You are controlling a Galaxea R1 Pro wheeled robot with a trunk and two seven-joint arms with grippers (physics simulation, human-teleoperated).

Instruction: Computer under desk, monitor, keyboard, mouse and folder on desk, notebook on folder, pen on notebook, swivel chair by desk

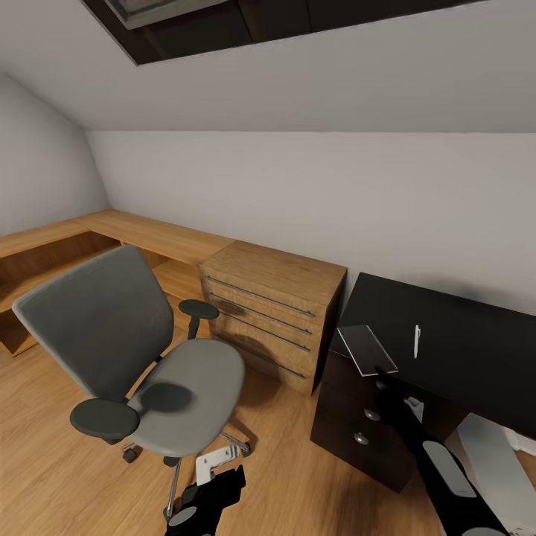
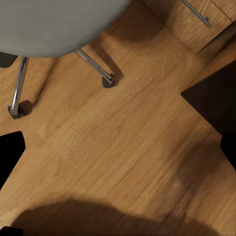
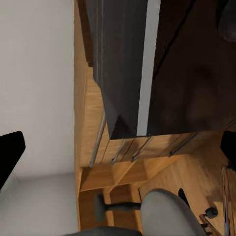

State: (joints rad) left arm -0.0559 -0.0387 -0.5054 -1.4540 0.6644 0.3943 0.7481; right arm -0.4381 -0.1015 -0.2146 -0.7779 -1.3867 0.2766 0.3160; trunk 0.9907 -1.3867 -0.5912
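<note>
Your right gripper (image 1: 381,370) is open, empty, by one flat grey folder (image 1: 366,348) over the black desk's (image 1: 461,335) edge, near one white pen (image 1: 417,341); your left gripper (image 1: 212,484) hangs with jaws spread wide, holding nothing. One grey swivel chair (image 1: 141,357) stands on plank floor (image 2: 128,142) beside one wooden drawer chest (image 1: 272,313). Your left wrist view catches two chrome chair legs (image 2: 93,66).

Right pincer (image 1: 381,370) above desk (image 1: 461,350) front-left corner, grey flat item (image 1: 366,348) touching it. Pen (image 1: 417,341) just right. Drawer chest (image 1: 272,313) left; swivel chair (image 1: 141,365) farther left.
</note>
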